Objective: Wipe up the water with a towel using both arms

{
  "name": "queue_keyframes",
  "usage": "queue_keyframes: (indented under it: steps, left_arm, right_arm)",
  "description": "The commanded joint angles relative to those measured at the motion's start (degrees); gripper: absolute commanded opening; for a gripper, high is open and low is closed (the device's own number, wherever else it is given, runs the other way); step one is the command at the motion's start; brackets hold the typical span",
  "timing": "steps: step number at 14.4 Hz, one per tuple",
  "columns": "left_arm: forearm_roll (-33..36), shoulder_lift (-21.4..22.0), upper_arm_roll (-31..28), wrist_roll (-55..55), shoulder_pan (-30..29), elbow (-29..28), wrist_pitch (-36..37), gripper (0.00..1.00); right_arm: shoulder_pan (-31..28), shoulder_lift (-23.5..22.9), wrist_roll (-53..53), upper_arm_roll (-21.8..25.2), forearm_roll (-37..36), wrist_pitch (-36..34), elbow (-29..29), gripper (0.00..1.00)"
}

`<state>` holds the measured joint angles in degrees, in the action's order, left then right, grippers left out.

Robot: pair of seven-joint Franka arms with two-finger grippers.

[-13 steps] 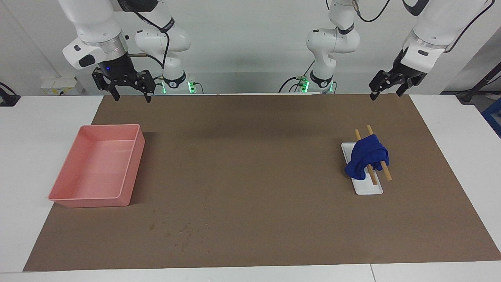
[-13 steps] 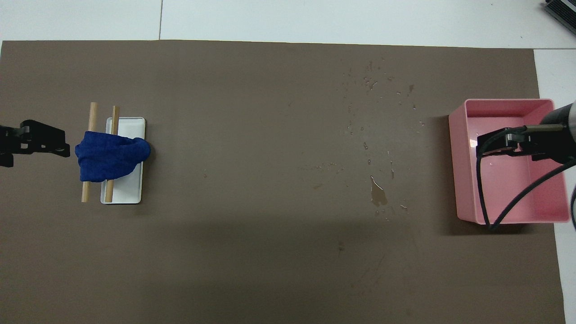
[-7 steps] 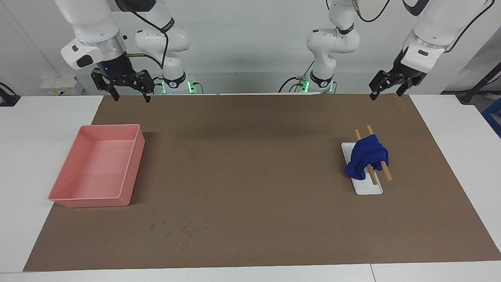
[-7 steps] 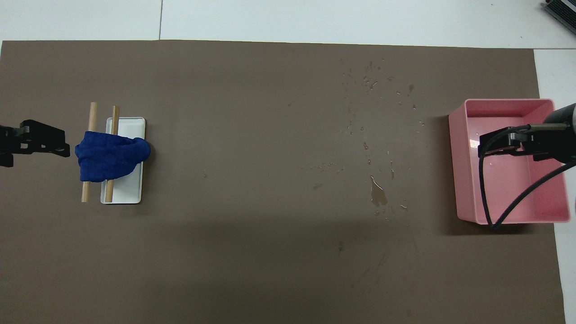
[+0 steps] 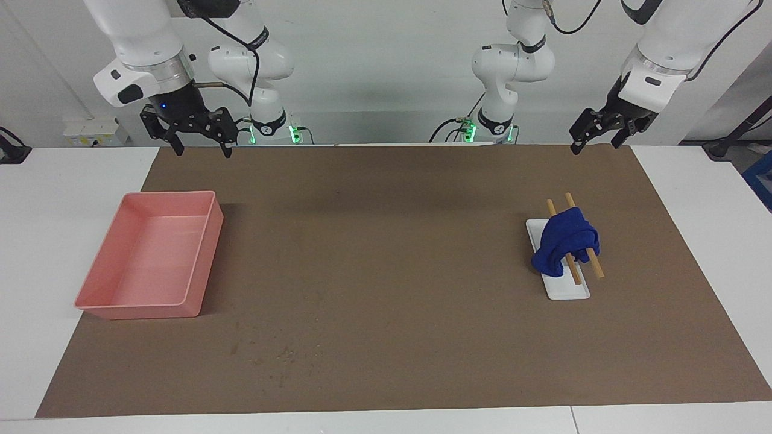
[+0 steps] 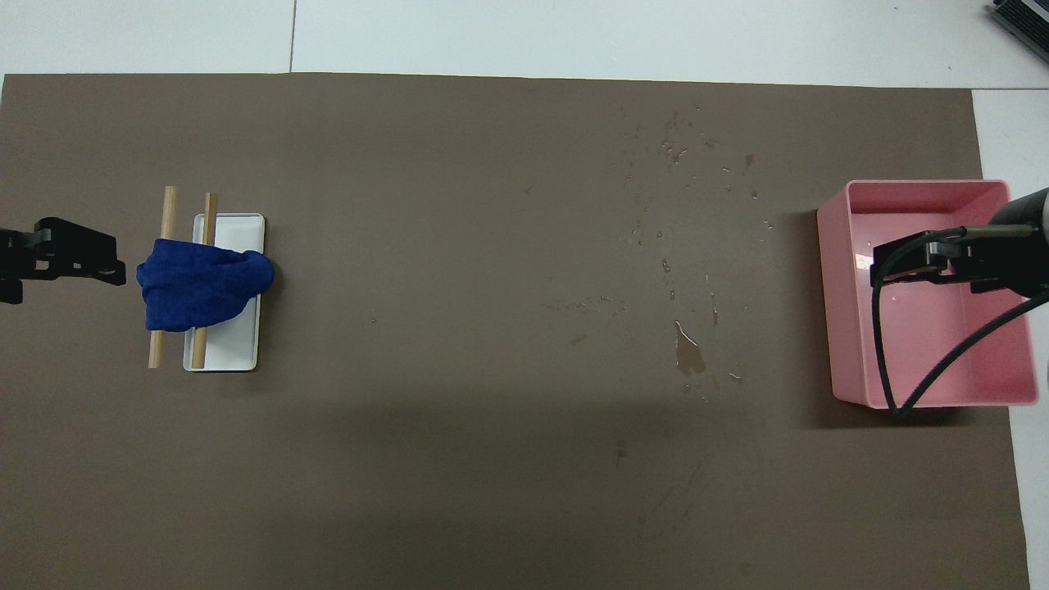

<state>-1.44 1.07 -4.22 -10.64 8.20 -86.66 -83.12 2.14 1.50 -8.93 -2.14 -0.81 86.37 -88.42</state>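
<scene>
White wall, white worktop (image 5: pixel 72 199) with a brown mat (image 5: pixel 386 271) over most of it.

The towel (image 5: pixel 566 242) sits bunched over two wooden dowels (image 5: pixel 594 264), one on a small white tray (image 5: pixel 570 290) and one beside it, toward the left arm's end of the worktop. The water (image 6: pixel 688 354) is a scatter of drops plus one small puddle on the mat, well apart from the towel, nearer the pink tray (image 5: pixel 202 253) at the right arm's end.

Change over the last second: almost none. The right gripper (image 5: pixel 198 144) hasn't moved and hangs above the mat edge closest to the robots, by the pink tray. The left gripper (image 5: pixel 594 137) hasn't moved and hangs over the robot-side edge of the mat, in line with the towel. Both grippers are spread wide with nothing in them. Towel, trays and dowels unchanged.

My read: the task hasn't really started. Nothing grasped, water untouched. The likely first step is the left arm dropping onto the towel, since it's the closer one. The dowels may shift during the pick.
</scene>
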Motion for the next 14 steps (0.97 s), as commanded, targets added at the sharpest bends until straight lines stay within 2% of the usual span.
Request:
queue_keyframes:
  steps: [1,11,14]
  left_arm:
    - [0.56,1.83,-0.35,0.01,0.41,-2.2,-1.35,1.0]
    - [0.48,2.18,-0.44,-1.48,0.59,-2.03,0.93,1.0]
    - [0.56,3.23,-0.44,-6.06,0.07,-4.82,-2.39,1.0]
  right_arm:
    - [-0.56,0.17,-1.0,-0.24,1.25,0.47,-0.08,1.0]
    - [-0.56,0.26,-1.0,-0.24,1.34,0.47,-0.26,1.0]
    - [-0.56,0.35,-1.0,-0.24,1.34,0.47,-0.34,1.0]
